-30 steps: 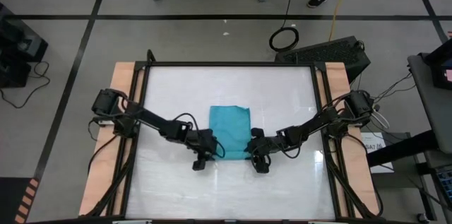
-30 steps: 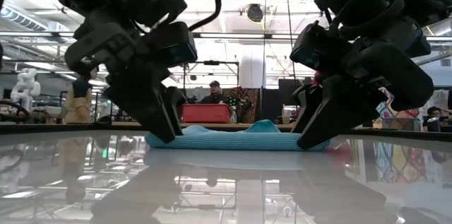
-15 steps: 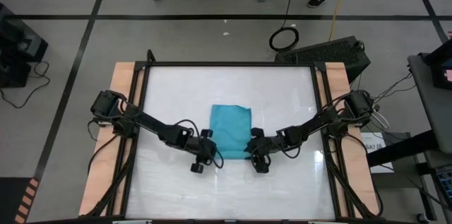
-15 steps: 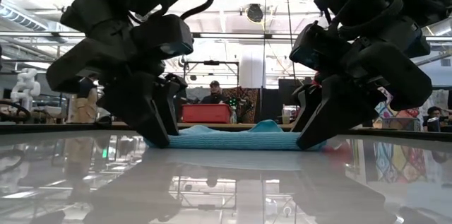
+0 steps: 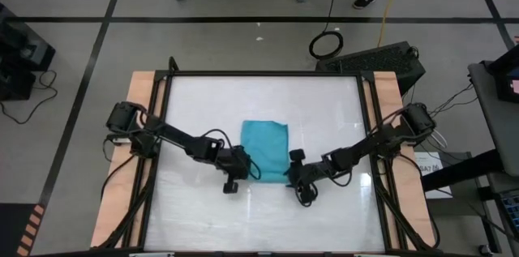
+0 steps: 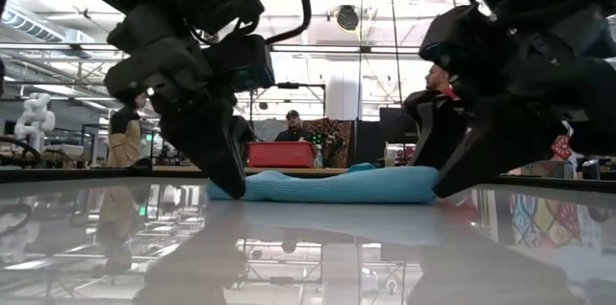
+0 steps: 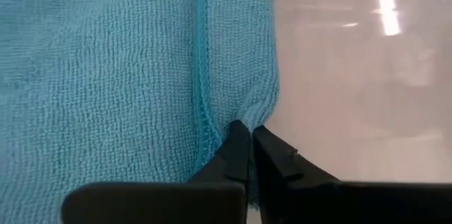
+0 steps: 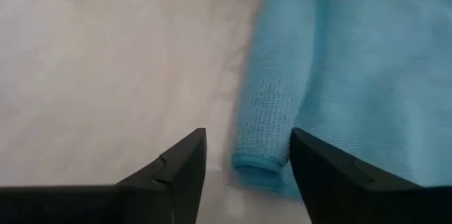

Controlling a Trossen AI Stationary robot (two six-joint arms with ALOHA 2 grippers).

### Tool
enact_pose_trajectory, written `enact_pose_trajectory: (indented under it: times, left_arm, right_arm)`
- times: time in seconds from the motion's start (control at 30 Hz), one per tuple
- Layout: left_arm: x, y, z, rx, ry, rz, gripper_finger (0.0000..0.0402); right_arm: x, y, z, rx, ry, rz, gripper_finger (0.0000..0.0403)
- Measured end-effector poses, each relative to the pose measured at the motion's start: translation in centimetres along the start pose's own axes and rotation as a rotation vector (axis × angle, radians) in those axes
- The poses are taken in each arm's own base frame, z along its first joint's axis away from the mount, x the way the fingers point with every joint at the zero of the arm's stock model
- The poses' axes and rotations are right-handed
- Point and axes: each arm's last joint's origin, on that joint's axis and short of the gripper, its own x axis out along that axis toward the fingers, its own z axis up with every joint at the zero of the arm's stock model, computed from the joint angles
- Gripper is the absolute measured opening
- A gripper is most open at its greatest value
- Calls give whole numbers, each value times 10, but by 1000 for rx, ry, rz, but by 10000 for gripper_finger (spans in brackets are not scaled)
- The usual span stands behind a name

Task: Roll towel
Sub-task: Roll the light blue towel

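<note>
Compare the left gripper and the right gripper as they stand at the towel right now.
The left gripper has its jaws pressed together, pinching the towel's near corner; the right gripper has its jaws spread wide and grips nothing. The left gripper pinches one end of the cloth's rolled-up strip, while the right gripper sits just short of the other end, which lies between its jaws. Both are low at the towel's near edge, at opposite corners.
</note>
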Motion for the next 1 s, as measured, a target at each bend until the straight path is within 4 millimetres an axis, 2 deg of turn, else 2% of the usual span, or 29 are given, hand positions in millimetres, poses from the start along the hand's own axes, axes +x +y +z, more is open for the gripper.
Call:
enact_pose_trajectory:
  times: [0.23, 0.5, 0.67, 0.83, 1.0]
  left_arm:
    - [-2, 7, 5, -82, -13, -164, 5]
    - [-4, 13, 7, -118, -15, -235, 3]
    - [-6, 16, 12, -133, -52, -278, 3]
    - [-7, 18, 14, -152, -64, -295, 2]
    - [-7, 19, 15, -156, -70, -306, 2]
  right_arm:
    - [-4, 11, -1, -32, -10, -155, 199]
    - [-10, 30, 8, -158, -62, -131, 197]
    - [-9, 26, 2, -173, 3, -183, 193]
    - [-7, 18, 3, -172, 13, -205, 168]
    - [-6, 13, 3, -152, 18, -152, 116]
